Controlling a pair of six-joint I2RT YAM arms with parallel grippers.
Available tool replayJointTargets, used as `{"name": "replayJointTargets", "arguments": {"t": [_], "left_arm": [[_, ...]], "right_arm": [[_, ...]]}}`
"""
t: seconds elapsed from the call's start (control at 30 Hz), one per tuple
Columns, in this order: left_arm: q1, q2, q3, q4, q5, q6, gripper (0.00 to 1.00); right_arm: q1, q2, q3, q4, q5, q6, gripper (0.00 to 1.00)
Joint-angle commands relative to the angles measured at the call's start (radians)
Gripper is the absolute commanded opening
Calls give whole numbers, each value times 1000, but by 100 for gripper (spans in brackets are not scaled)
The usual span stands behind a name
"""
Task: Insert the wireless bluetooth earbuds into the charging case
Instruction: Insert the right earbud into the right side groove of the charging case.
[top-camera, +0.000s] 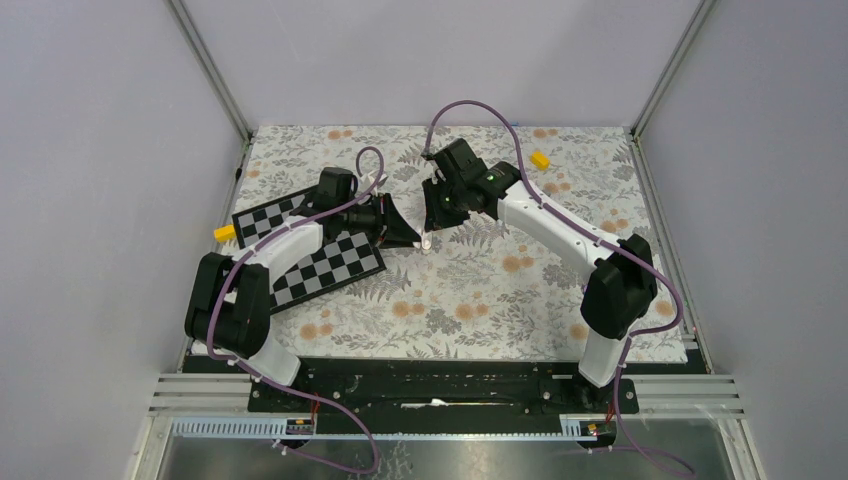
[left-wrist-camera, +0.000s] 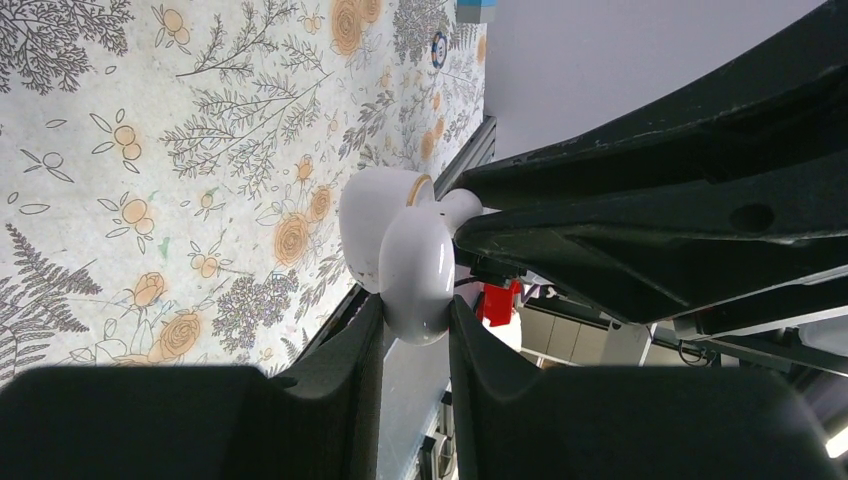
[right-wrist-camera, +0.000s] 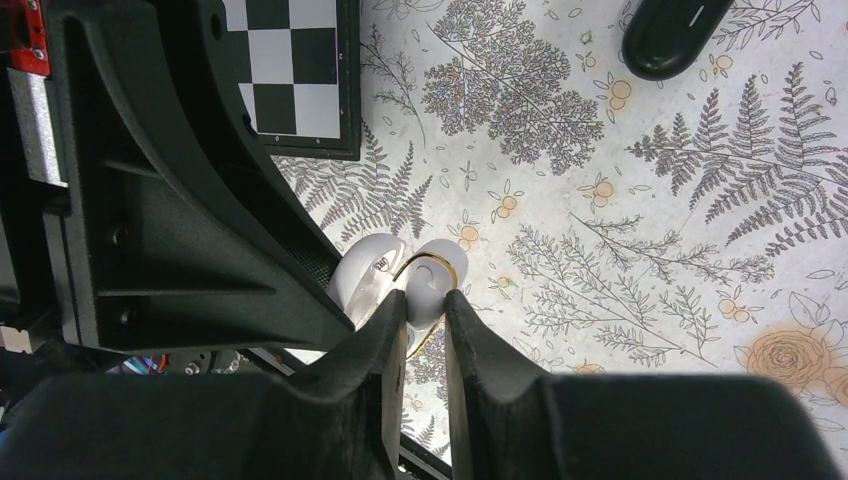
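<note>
The white charging case (left-wrist-camera: 415, 270) is held off the floral table, small in the top view (top-camera: 427, 241). It shows two rounded halves with a gold rim between them. My left gripper (left-wrist-camera: 414, 318) is shut on one half. My right gripper (right-wrist-camera: 426, 308) comes from the other side and is shut on a small white earbud. The other half (right-wrist-camera: 366, 276) lies against the left gripper's finger. One earbud shows, and the case's inside is hidden.
A black rounded object (right-wrist-camera: 668, 32) lies on the table beyond the right gripper. I cannot tell what it is. A checkerboard sheet (top-camera: 330, 265) lies under the left arm. Yellow blocks sit at the back right (top-camera: 540, 159) and the left edge (top-camera: 225, 232).
</note>
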Motion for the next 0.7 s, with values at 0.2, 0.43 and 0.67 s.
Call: {"name": "replayJointTargets", "arguments": {"t": [0.2,0.43,0.67], "left_arm": [[2,-27,61,39,-37,9,0],[2,-33,57,40,-36,10,0],[5,-32,51,40,-34,15,0]], "right_arm": [[38,-4,20,34,-69,74,36],[41,-3,12,41,-70,73,45],[39,-65,9,40,39,43,55]]}}
